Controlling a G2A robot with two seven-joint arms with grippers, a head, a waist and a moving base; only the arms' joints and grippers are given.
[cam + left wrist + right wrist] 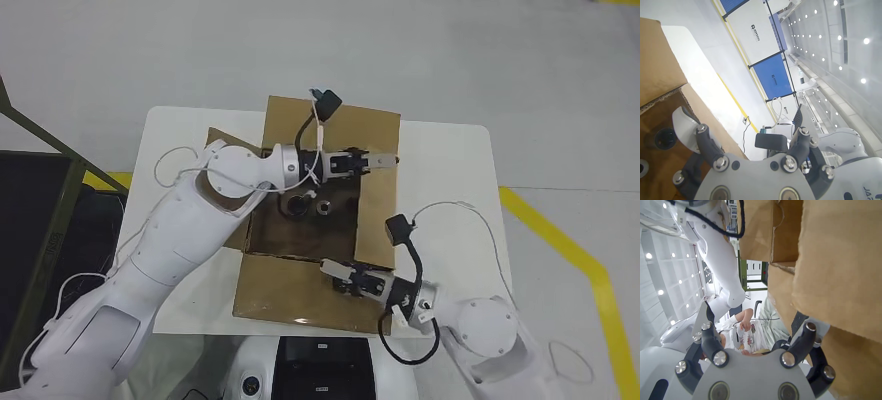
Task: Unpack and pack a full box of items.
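Observation:
An open cardboard box (262, 240) stands on the white table (450, 180), its right flap leaning inward and the others folded outward. Deep inside it are two round bottle tops (297, 206) (325, 207); the left wrist view shows a dark cap (664, 139) and a pale one (641, 168). My left gripper (378, 160) (739, 111) is open above the box by its right flap (706, 113), held sideways with one finger (684, 125) above the other (798, 117). My right gripper (333, 268) (751, 319) is open at the near flap (290, 290) (829, 275), one finger (800, 321) against the cardboard.
Bare table lies to the right of the box. A dark green frame (45, 140) stands off the table's left side. A yellow floor line (560, 240) runs past the right.

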